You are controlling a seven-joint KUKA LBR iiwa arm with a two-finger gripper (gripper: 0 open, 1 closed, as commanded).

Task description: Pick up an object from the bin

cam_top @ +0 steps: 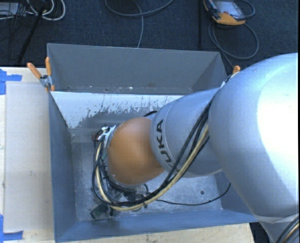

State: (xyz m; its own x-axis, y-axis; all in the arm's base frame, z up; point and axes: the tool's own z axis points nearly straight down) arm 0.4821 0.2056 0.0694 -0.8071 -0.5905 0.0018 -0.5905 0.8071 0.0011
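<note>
Silver arm link [261, 140], smooth and rounded, sits nearest the lens on the right and crosses over the right wall of the bin [61, 181]. The next link carries black lettering and slants down toward the bin's left half.

Orange cover [132, 151] on the wrist: glossy, dome-shaped, hanging over the left-centre of the floor. Gripper [122, 191] shows as dark hardware just under the cover's lower edge, low over the floor. Open or closed: cannot tell, since the cover hides it. Nothing can be seen to be held.

Cables [100, 186]: black and pale yellow, running along the arm's underside and looping round the left and lower side of the cover, close to the floor.

Small dark thing [101, 212]: flat, irregular, lying on the floor near the front-left corner, just beside the lowest cable loop. Kind not clear. Whether it touches the cables or the gripper cannot be told.

Bin is grey sheet metal with sloped walls. Back slope [119, 108] is scuffed with dark streaks and speckles. Left wall is near the cable loops, leaving a narrow strip of floor between them. A thin black cable runs across the floor [200, 184] to the right of the gripper, under the arm; the floor is dull and lightly mottled.
</note>
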